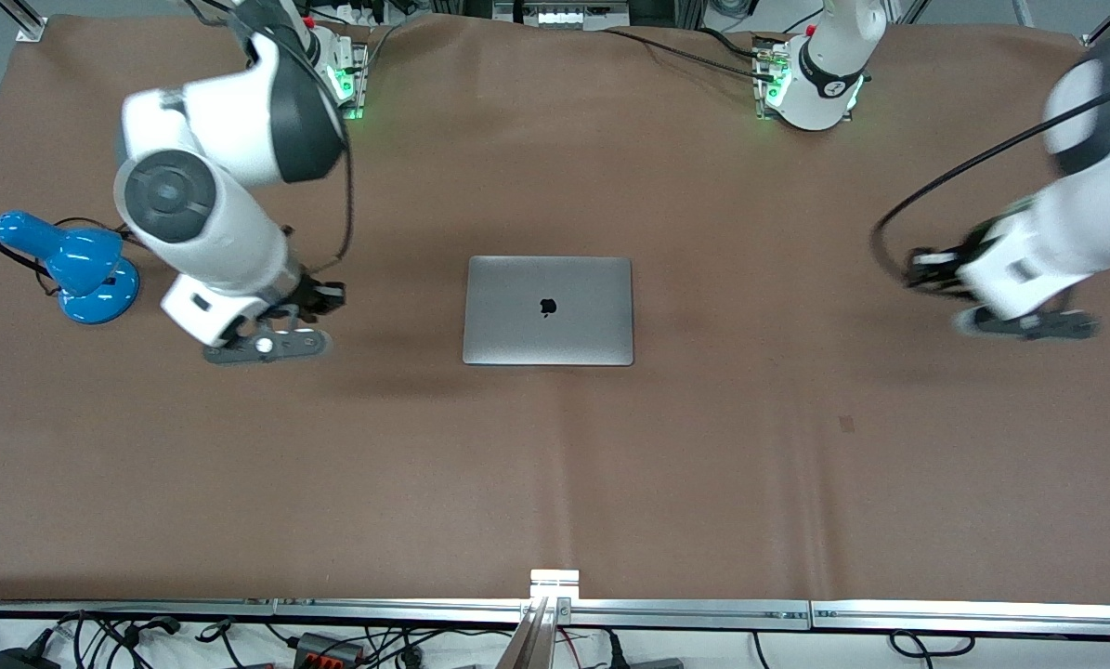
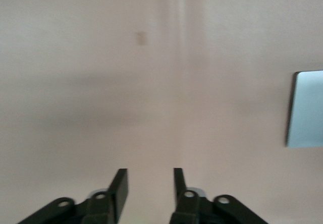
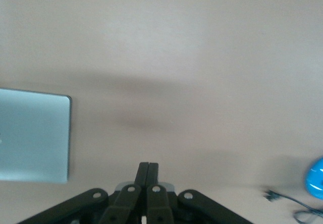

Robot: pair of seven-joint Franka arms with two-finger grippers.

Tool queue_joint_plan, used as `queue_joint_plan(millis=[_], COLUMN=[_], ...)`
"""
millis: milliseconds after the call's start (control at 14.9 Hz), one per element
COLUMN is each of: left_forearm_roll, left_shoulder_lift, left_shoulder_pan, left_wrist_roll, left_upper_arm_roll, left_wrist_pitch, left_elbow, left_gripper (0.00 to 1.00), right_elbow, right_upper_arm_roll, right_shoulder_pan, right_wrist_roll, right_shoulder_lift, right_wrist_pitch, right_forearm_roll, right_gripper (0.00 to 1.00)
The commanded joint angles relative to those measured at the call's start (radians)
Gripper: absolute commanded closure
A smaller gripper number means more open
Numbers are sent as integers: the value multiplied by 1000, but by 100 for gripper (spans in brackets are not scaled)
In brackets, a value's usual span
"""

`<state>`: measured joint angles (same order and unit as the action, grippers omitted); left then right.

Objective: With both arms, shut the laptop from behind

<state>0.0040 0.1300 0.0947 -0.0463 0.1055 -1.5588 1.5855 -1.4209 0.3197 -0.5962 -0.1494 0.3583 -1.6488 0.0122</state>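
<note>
Since the laptop (image 1: 548, 310) already lies closed at mid-tabletop (image 1: 703, 465), both arms should be kept clear, the left tool (image 2: 150, 183) parted, the right tool (image 3: 148, 176) pressed together.

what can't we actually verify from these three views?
- Laptop keyboard and screen: lid shut flat, only its top shows in the front view.
- Laptop in both wrist views: cut off by the frame edge, only one end shows.
- Left gripper: blurred in the front view.
- Blue lamp: only a sliver at the right wrist view's edge; blurred.
</note>
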Motion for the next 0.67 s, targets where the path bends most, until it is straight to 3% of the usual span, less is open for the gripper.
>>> queue_joint_plan(millis=[0,403,470,604], left_forearm_roll=[8,-21,-21,-19], left_shoulder_lift=[-64,-96,-99,-98], left_shoulder_pan=[-29,-26,-26,-27], left_wrist_roll=[-60,25,31,31], left_upper_arm_roll=[-70,-61,-58,-55], left_wrist_pitch=[-10,-9,-6,-1], left_elbow=[44,77,82,76], left_gripper=[0,0,0,0], right_elbow=[66,160,183,188], right_upper_arm_roll=[24,15,-3,-120], right_shoulder_pan=[54,199,244,387], right_wrist_roll=[45,57,60,92], right_shoulder_lift=[21,14,4,-27], right_wrist_pitch=[53,50,49,47], right_forearm_roll=[31,68,68,61], right_gripper=[0,0,0,0])
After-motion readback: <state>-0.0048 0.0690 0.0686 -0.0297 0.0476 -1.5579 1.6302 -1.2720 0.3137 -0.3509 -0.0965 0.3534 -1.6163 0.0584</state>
